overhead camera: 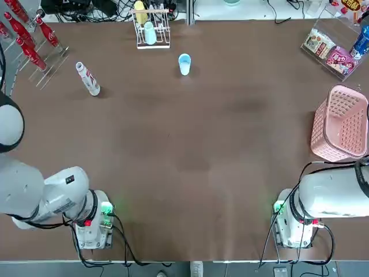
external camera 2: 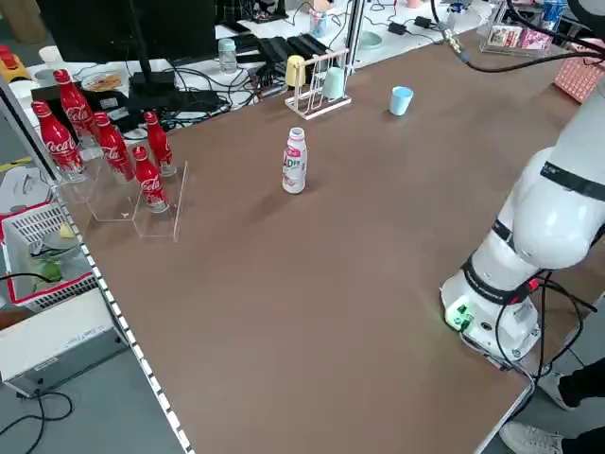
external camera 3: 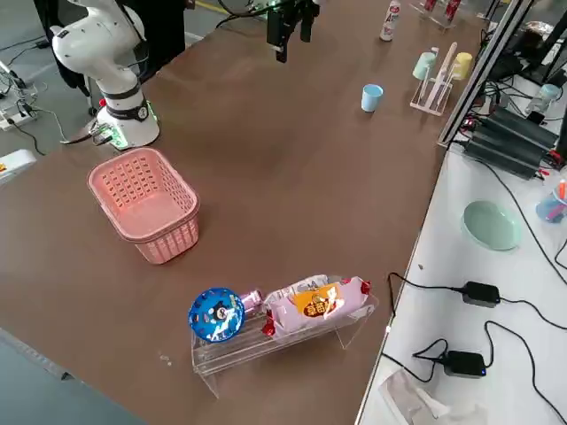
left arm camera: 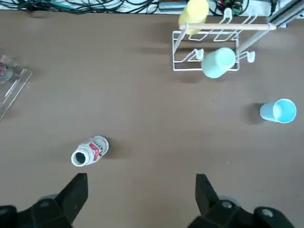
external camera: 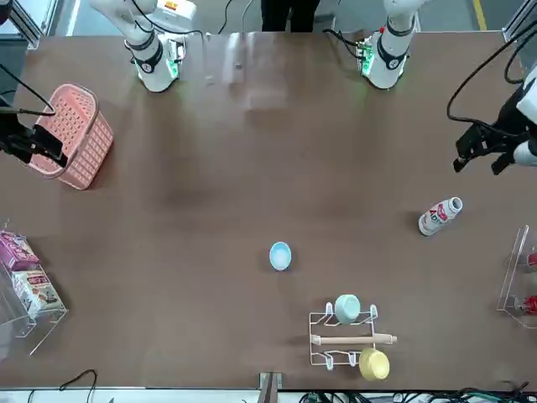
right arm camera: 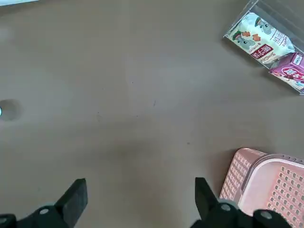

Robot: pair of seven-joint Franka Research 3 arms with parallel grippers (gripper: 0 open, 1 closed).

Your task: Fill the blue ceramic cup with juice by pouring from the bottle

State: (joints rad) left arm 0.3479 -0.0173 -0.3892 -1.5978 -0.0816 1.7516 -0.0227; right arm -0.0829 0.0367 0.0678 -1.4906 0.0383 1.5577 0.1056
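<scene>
The blue ceramic cup (overhead camera: 184, 64) stands upright at the far middle of the brown table, also seen in the front view (external camera: 280, 256). The bottle (overhead camera: 87, 79), white with a red-and-white label, stands upright at the far left, well apart from the cup (left arm camera: 278, 111). My left gripper (left arm camera: 141, 194) hangs open and empty high above the table's left side, nearer to me than the bottle (left arm camera: 90, 151); in the front view it (external camera: 488, 155) is at the right edge. My right gripper (right arm camera: 140, 197) is open and empty, high beside the pink basket (right arm camera: 266, 183).
A white wire rack (overhead camera: 151, 29) holding a yellow cup and a mint cup stands at the far edge, left of the blue cup. Red cola bottles (overhead camera: 29, 40) fill the far left corner. A clear box of snacks (overhead camera: 334, 49) sits far right, with the pink basket (overhead camera: 340, 124) below it.
</scene>
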